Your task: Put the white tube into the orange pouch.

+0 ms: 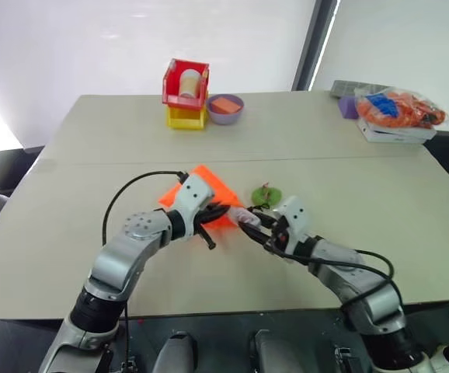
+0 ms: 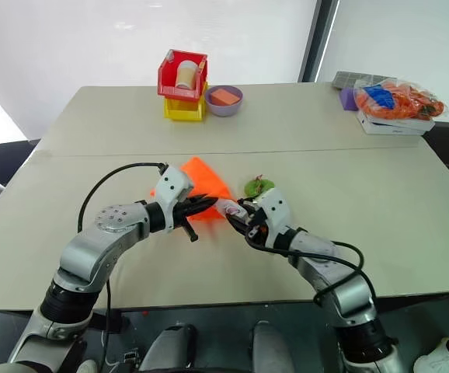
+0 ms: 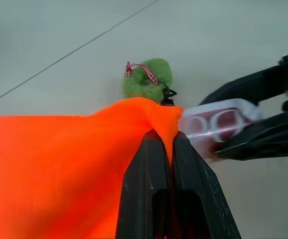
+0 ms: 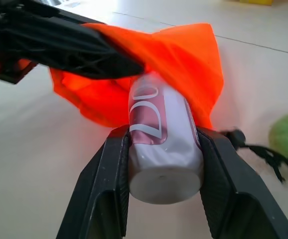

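Landmark — table (image 1: 92, 155): beige, seam across its middle.
Red bin (image 1: 186, 84): far edge, stacked on yellow bin (image 1: 186, 118) — cream roll (image 1: 189, 82) inside.
Purple bowl (image 1: 225, 109): just beside the yellow bin, holding orange block (image 1: 224, 104).
Clear bag (image 1: 399, 109): far right corner, on white box (image 1: 395, 132).

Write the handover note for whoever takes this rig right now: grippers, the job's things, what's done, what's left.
Left gripper: shut on the edge of the flat neon-orange fabric pouch, holding it lifted off the beige table.
Right gripper: shut on the small white plastic tube with the brownish-red print, aimed at the pouch.
The tube's front end sits at the pouch's mouth, orange fabric draped over it; whether it is truly inside cannot be told.
The green felt tag on the black cord lies on the table beside the pouch.
Done: both things grasped and brought together.
Left: push the tube fully in, release.
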Action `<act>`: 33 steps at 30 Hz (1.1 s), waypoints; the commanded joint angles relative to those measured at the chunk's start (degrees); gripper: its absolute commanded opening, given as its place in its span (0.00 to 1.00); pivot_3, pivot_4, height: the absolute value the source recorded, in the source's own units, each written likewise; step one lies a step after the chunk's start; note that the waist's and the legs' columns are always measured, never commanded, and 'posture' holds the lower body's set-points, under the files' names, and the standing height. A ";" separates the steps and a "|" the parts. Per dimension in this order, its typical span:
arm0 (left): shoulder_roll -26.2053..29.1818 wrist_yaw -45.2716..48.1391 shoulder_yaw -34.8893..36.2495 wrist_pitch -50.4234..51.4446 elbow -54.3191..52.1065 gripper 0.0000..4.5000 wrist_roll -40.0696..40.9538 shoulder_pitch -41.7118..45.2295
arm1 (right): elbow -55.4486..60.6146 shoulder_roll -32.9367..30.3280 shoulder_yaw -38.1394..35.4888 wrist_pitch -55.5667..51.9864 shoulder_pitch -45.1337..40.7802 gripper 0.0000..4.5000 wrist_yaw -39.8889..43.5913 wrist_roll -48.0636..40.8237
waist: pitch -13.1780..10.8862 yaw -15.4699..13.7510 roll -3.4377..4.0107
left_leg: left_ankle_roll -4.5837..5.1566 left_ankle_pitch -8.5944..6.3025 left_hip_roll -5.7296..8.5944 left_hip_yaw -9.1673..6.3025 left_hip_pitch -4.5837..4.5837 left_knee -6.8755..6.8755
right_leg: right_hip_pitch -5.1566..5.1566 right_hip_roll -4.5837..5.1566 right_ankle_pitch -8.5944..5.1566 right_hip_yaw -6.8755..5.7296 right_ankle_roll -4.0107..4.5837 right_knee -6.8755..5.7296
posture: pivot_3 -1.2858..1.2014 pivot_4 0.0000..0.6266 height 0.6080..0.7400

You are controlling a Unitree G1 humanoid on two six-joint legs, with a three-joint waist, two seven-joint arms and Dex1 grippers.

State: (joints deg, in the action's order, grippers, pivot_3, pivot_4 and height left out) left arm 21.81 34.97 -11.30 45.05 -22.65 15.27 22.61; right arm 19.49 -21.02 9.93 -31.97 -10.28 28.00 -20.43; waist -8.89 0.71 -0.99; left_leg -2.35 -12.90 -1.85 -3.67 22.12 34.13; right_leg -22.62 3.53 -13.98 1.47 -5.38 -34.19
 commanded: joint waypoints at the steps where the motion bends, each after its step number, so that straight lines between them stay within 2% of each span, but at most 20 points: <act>1: 0.71 1.01 -0.92 -0.04 -3.23 0.00 1.31 -0.19 | -2.87 3.20 1.72 1.58 -5.12 0.38 -1.91 2.87 | 0.00 0.08 0.01 | 0.00 0.00 0.00 0.00 -0.01 0.01 | 0.00 0.00 0.06 0.00 0.09 0.00 | 0.52 0.24 1.00; 7: 1.13 1.03 -1.20 -0.04 -3.31 0.00 1.61 -0.31 | -7.22 5.99 5.55 3.57 -9.11 0.38 -1.73 7.39 | 0.01 0.11 0.02 | 0.01 0.00 0.00 0.00 0.01 -0.02 | -0.01 -0.02 0.07 0.00 0.11 -0.02 | 0.52 0.24 1.00; 14: 1.59 1.55 -1.50 -0.12 -4.10 0.00 2.19 -1.02 | -13.40 10.26 4.86 4.68 -13.51 0.38 -4.90 11.22 | 0.02 0.20 0.03 | 0.01 0.00 -0.01 0.00 -0.14 -0.01 | 0.03 -0.02 0.08 0.00 0.12 -0.15 | 0.52 0.24 1.00; 17: 2.14 1.61 -1.03 -0.31 -4.12 0.00 2.33 -1.50 | -10.99 9.25 4.14 3.55 -11.77 0.61 -2.58 9.73 | 0.02 0.14 0.03 | 0.01 0.00 0.00 -0.01 -0.12 -0.01 | 0.07 -0.01 0.08 0.00 0.12 -0.11 | 0.52 0.24 1.00; 20: 2.54 1.59 -0.51 -0.43 -3.97 0.00 2.40 -1.81 | -8.97 8.17 3.97 3.41 -10.47 0.95 -1.33 9.53 | 0.01 0.19 0.03 | 0.01 0.00 0.00 0.00 -0.10 -0.01 | 0.06 -0.01 0.07 0.01 0.11 -0.09 | 0.52 0.24 1.00; 21: 2.78 1.54 -0.23 -0.40 -3.98 0.00 2.43 -1.98 | -7.97 7.62 3.93 3.57 -9.87 0.99 -0.95 9.68 | 0.01 0.20 0.03 | 0.01 0.01 0.00 0.00 -0.09 -0.02 | 0.04 -0.01 0.07 0.01 0.10 -0.10 | 0.52 0.24 1.00; 28: 5.67 2.92 3.72 -2.63 -0.77 0.00 3.04 -3.52 | 5.41 -3.12 1.28 3.12 -0.64 0.99 9.07 4.68 | 0.02 0.13 0.03 | 0.01 0.00 0.00 0.00 -0.11 -0.01 | 0.06 0.00 -0.07 0.00 -0.10 -0.09 | 0.52 0.24 1.00; 33: 7.03 4.25 5.16 -5.23 2.05 0.00 3.19 -3.99 | 10.90 -7.04 -2.30 1.08 2.34 0.99 11.86 0.26 | 0.00 0.25 0.01 | 0.00 0.00 -0.01 0.00 -0.15 -0.01 | 0.05 0.01 -0.07 0.00 -0.10 -0.10 | 0.52 0.24 1.00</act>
State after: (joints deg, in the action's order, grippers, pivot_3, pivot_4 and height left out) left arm 28.27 38.62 -7.89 41.61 -20.19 18.01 18.58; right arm 27.00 -27.75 9.32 -30.68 -7.75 39.12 -18.17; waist -8.88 0.96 -0.98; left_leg -2.35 -12.90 -1.87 -3.67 21.97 34.12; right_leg -22.57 3.53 -14.05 1.47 -5.48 -34.29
